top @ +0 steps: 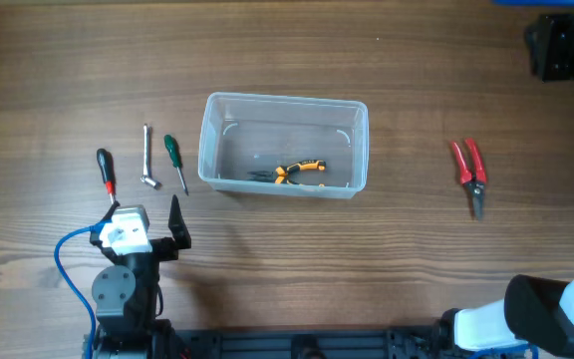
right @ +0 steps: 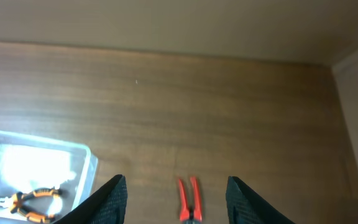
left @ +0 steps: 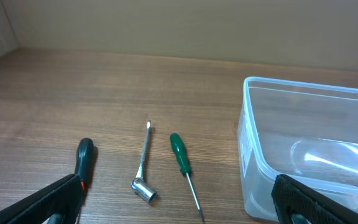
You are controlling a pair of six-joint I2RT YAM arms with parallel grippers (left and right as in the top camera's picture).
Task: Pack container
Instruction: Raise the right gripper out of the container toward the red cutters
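The clear plastic container [top: 285,99] stands at the table's middle with orange-and-black pliers [top: 292,172] inside. Left of it lie a green screwdriver [top: 174,160], a silver socket wrench [top: 147,158] and a black-and-red screwdriver [top: 105,170]. My left gripper [top: 143,217] is open and empty, just in front of these tools. The left wrist view shows its open jaws [left: 179,211], the green screwdriver [left: 179,152], the wrench [left: 143,168] and the container wall [left: 253,155]. Red pliers [top: 470,175] lie to the right. My right gripper [right: 179,202] is open, high above the red pliers [right: 189,196].
The right arm's base [top: 556,309] sits at the front right corner. My raised right gripper appears at the back right in the overhead view. In the right wrist view the container [right: 91,163] with the orange pliers [right: 30,202] is at the lower left.
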